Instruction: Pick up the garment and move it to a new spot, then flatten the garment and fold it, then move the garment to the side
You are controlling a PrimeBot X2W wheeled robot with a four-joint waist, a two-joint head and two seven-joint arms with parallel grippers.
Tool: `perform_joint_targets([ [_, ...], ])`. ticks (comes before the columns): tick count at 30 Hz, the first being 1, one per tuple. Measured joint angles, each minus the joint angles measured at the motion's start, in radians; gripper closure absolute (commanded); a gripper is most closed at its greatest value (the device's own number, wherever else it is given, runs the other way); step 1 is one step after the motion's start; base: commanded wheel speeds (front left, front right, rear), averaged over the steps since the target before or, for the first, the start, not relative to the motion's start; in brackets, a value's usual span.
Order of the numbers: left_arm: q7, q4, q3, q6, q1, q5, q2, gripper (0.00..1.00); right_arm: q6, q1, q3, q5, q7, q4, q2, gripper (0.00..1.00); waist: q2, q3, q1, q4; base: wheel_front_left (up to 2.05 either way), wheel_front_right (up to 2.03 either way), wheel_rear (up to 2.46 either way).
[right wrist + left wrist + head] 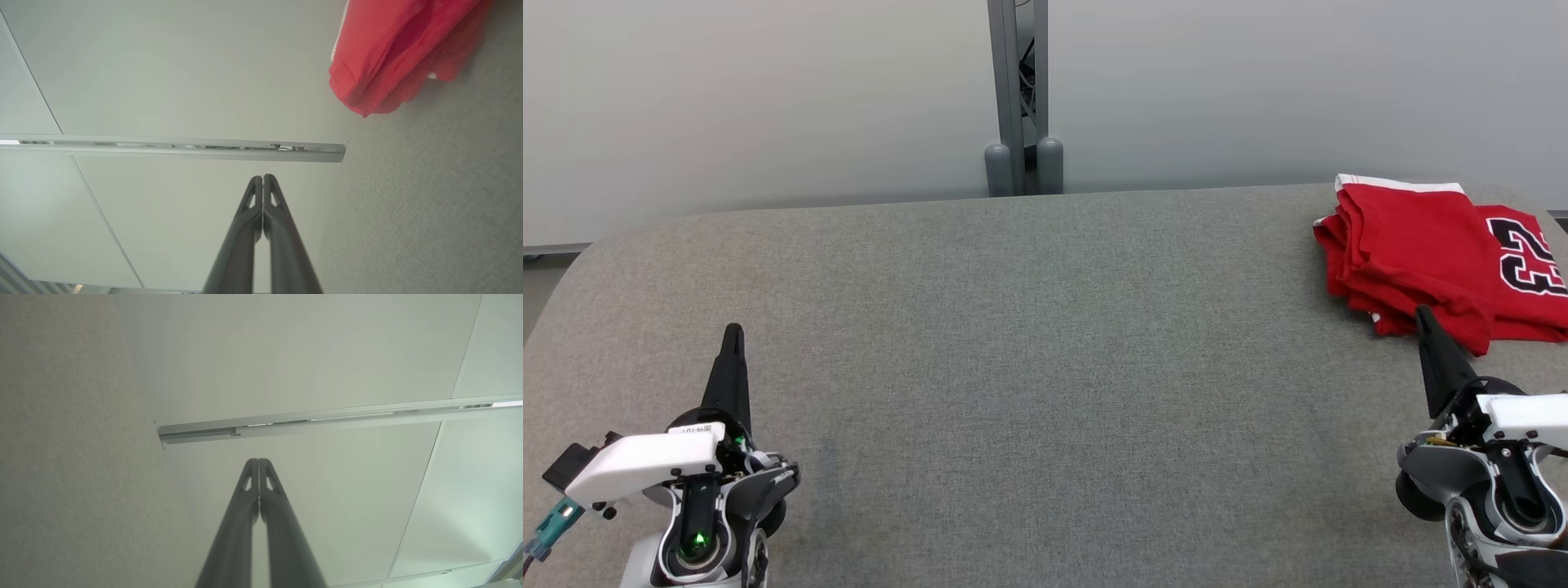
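Garment (pixel 1413 253) folded at far right of surface (pixel 1045 367), near edge just beside tip of right end effector (pixel 1423 317), this and left end effector (pixel 734 333) pinched closed, empty; likely risk: loose front layers snagged by that tip, fold undone.

Grey table (pixel 1045 343); our left gripper (pixel 734 330) low-left; our right gripper (pixel 1422 311) low-right — its tip just beside the folded red garment (pixel 1413 245).

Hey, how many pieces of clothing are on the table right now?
1. A folded red garment lies at the far right of the table, near the right pincer. Its folds might hide another.
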Motion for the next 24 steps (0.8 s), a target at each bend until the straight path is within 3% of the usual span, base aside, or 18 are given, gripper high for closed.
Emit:
perform_joint_targets([
  [24,0.005,0.000,0.007,0.000,-0.001,0.002,-0.004,1.00,0.000,-0.002,-0.007,-0.002,0.004,0.000,0.003,1.00,0.0000,0.000,0.0000,0.000,0.00,0.00,0.00],
])
